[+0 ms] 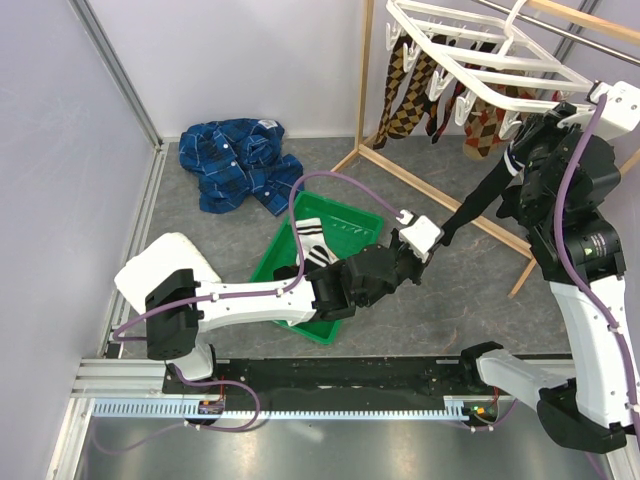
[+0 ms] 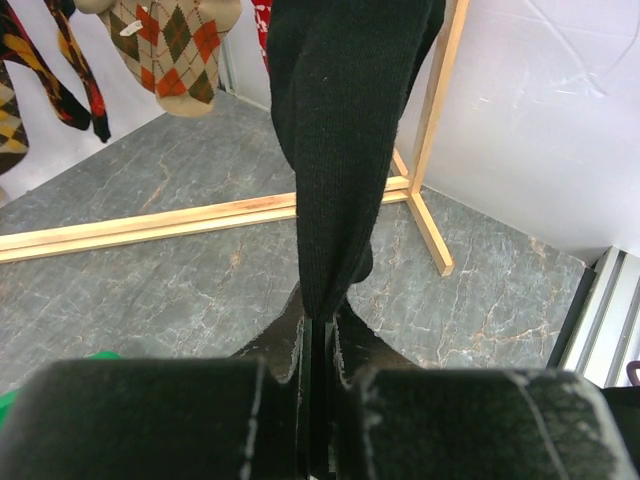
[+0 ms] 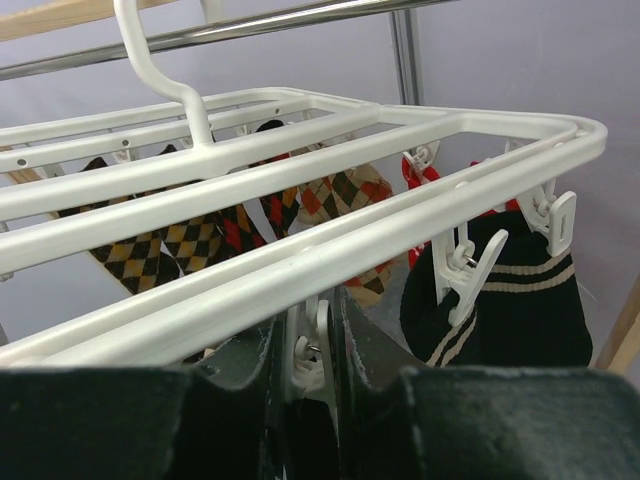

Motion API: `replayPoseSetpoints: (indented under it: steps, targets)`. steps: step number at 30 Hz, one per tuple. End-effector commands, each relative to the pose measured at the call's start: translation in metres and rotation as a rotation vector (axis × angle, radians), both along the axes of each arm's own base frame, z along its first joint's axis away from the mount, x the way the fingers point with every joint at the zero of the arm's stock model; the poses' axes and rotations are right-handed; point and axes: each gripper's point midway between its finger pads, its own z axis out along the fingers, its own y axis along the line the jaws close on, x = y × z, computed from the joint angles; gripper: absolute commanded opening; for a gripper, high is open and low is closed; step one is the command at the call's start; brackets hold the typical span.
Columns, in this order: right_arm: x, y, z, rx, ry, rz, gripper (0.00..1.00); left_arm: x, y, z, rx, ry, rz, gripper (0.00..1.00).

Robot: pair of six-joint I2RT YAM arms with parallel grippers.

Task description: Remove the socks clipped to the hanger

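1. Left fingers (image 2: pixel 296 345) pinch shut on the toe of the long black knit sock (image 2: pixel 340 150), stretched taut toward the white plastic grid hanger (image 3: pixel 300 250) at 1 o'clock.
2. Right fingers (image 3: pixel 362 340) close on a small white plastic clip (image 3: pixel 308 355) under its near bar.
3. Pulling before that clip opens could swing the hanger; a slip lets it re-clamp.
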Motion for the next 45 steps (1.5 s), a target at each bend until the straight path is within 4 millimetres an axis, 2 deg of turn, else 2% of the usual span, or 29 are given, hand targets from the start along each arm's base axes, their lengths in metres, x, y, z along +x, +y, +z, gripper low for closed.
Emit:
replayPoseSetpoints:
  steps: [1,2,3,4,5,6,8,9,10,19,22,23,25,26,28,30,31,32,33,34,35,37,38,41,42,43,45]
  targets:
    - [-0.009,0.001,0.015,0.016,-0.047,0.021,0.0,0.004,0.002,0.017,-0.068,0.03,0.015,0.02]
    - [-0.011,0.0,0.015,0.023,-0.054,0.021,0.0,0.002,0.002,0.019,-0.075,0.029,0.008,0.02]
    - [-0.011,0.001,0.016,0.026,-0.06,0.028,0.28,0.002,0.002,0.02,-0.077,0.029,0.004,0.02]
    - [-0.011,0.002,0.017,0.032,-0.066,0.033,0.43,0.002,0.001,0.02,-0.077,0.029,0.004,0.02]
    - [-0.012,0.002,0.02,0.05,-0.086,0.031,0.51,0.002,0.001,0.023,-0.082,0.027,0.001,0.02]
    - [-0.012,0.001,0.02,0.058,-0.093,0.028,0.52,0.001,0.001,0.023,-0.083,0.028,-0.005,0.02]
    - [-0.015,0.0,0.026,0.081,-0.123,0.019,0.42,0.0,0.001,0.023,-0.083,0.03,-0.008,0.02]
    - [-0.014,-0.001,0.027,0.086,-0.128,0.017,0.13,0.0,0.001,0.022,-0.083,0.031,-0.008,0.02]
    - [-0.016,-0.002,0.029,0.092,-0.14,0.013,0.0,0.0,0.001,0.023,-0.083,0.031,-0.007,0.02]
    - [-0.009,0.007,0.014,0.075,-0.097,0.054,0.0,0.0,0.004,0.019,-0.085,0.045,-0.002,0.02]
    - [-0.009,0.012,0.012,0.061,-0.082,0.09,0.0,0.002,0.012,0.015,-0.072,0.052,0.026,0.02]
    - [-0.008,0.017,0.01,0.053,-0.076,0.117,0.06,0.006,0.021,0.014,-0.066,0.055,0.054,0.02]
    - [-0.013,0.017,0.01,0.051,-0.082,0.127,0.27,0.011,0.033,0.011,-0.07,0.074,0.088,0.02]
    - [-0.014,0.018,0.008,0.045,-0.078,0.136,0.41,0.019,0.047,0.008,-0.066,0.091,0.117,0.02]
    - [-0.018,0.018,0.006,0.041,-0.074,0.145,0.54,0.025,0.062,0.005,-0.08,0.137,0.145,0.02]
    - [-0.024,0.021,0.0,0.041,-0.056,0.173,0.6,0.036,0.087,-0.004,-0.046,0.167,0.204,0.02]
    - [-0.025,0.023,-0.01,0.053,-0.04,0.183,0.69,0.04,0.096,-0.008,-0.04,0.195,0.233,0.02]
    - [-0.027,0.024,-0.015,0.058,-0.035,0.191,0.74,0.052,0.112,-0.012,-0.031,0.214,0.292,0.02]
    - [-0.037,0.023,-0.015,0.066,-0.053,0.2,0.78,0.055,0.128,-0.017,-0.003,0.241,0.32,0.02]
    - [-0.038,0.023,-0.026,0.067,-0.035,0.198,0.85,0.059,0.137,-0.019,-0.012,0.271,0.344,0.02]
    - [-0.042,0.022,-0.028,0.076,-0.039,0.199,0.88,0.07,0.152,-0.021,-0.018,0.292,0.372,0.02]
    - [-0.054,0.019,-0.035,0.077,-0.036,0.202,0.98,0.075,0.177,-0.026,-0.005,0.35,0.403,0.02]
    - [-0.059,0.017,-0.038,0.076,-0.032,0.199,0.98,0.084,0.191,-0.029,-0.002,0.37,0.426,0.02]
    - [-0.073,0.016,-0.05,0.081,-0.005,0.216,0.98,0.088,0.217,-0.033,0.024,0.395,0.462,0.02]
    - [-0.082,0.017,-0.052,0.081,-0.005,0.237,0.98,0.088,0.22,-0.035,0.034,0.404,0.464,0.02]
    - [-0.082,0.021,-0.062,0.078,0.017,0.261,0.98,0.087,0.224,-0.041,0.052,0.419,0.463,0.02]
    - [-0.091,0.036,-0.074,0.083,0.031,0.359,0.98,0.086,0.225,-0.054,0.07,0.45,0.447,0.02]
